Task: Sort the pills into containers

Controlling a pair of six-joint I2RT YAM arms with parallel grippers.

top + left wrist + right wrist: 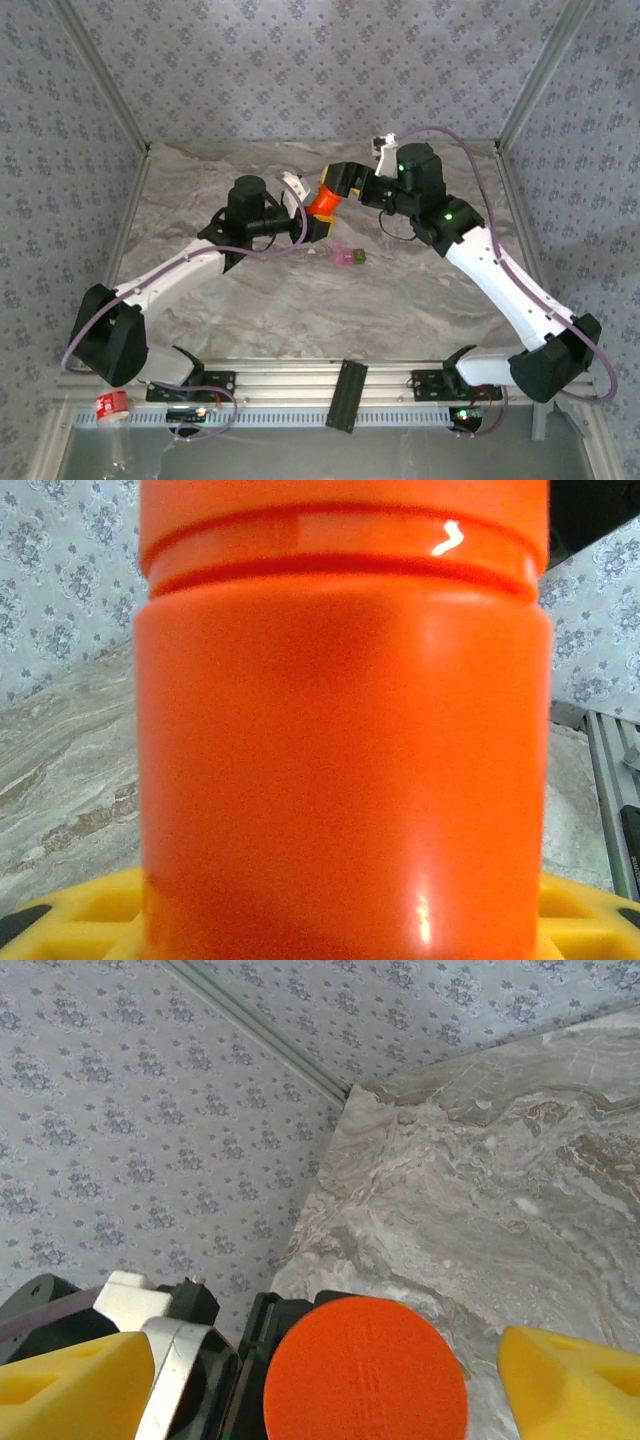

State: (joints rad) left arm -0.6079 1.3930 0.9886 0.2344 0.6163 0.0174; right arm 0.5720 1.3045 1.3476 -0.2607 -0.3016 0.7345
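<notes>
There were two arms and two claws, one orange bottle (325, 203) and one joined pair of containers (346, 256). I could make out no pills at this size.

The containers were tiny: two boxy compartments side by side, one translucent pink (339, 251) and one olive-green (357, 258), lying on the marbled counter (300, 310) near its middle, just in front of the raised bottle and apart from both claws.

The left claw (310, 208) was clenched on the bottle's body and held it above the counter; in the left wrist view the smooth orange wall stood upright between the yellow fingers (85, 920).

The right claw (320, 1385) was released. Its yellow fingers (570, 1380) stood on either side of the bottle's round orange cap (365, 1370), with a gap on each side.
</notes>
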